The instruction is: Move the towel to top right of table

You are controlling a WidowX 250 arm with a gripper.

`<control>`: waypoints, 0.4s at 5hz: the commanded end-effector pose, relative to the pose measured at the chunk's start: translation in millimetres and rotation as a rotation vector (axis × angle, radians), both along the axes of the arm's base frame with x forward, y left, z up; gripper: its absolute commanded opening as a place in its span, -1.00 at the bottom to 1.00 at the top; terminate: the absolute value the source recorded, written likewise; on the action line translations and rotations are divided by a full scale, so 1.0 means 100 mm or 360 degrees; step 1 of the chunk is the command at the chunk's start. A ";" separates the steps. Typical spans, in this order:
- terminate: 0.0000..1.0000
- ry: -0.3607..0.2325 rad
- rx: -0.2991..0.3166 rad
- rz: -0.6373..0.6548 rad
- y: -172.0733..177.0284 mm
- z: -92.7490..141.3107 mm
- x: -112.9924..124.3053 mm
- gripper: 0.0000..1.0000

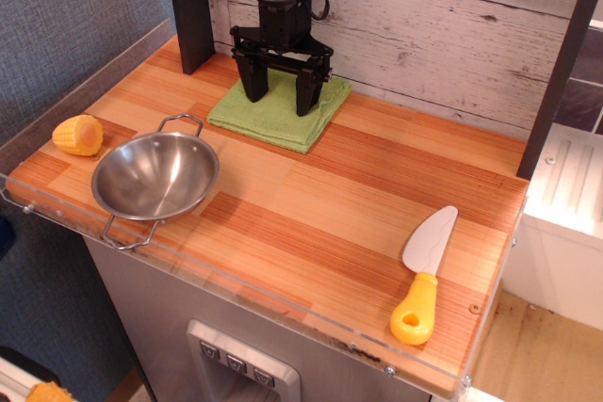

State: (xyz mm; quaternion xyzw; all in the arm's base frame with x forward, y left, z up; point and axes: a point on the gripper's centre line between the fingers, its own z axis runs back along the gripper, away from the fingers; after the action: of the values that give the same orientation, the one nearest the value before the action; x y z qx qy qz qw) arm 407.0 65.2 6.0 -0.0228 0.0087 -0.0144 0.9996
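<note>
The light-green folded towel lies flat at the back of the striped wood table, near the wall and left of centre. My black gripper points straight down over the towel's back half. Its two fingers are spread apart, with the tips at or very near the cloth. Nothing is held between them. The towel's back edge is partly hidden behind the fingers.
A steel bowl with wire handles sits at the front left. A yellow corn piece lies to its left. A toy knife with a yellow handle lies at the front right. A dark post stands left of the towel.
</note>
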 end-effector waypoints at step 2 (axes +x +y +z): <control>-1.00 -0.0040 -0.0019 -0.0144 -0.65 0.04 -0.06 1.00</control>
State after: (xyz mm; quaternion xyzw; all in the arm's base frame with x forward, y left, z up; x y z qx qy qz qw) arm 404.3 13.6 8.9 -0.0257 -0.0014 -0.0460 0.9986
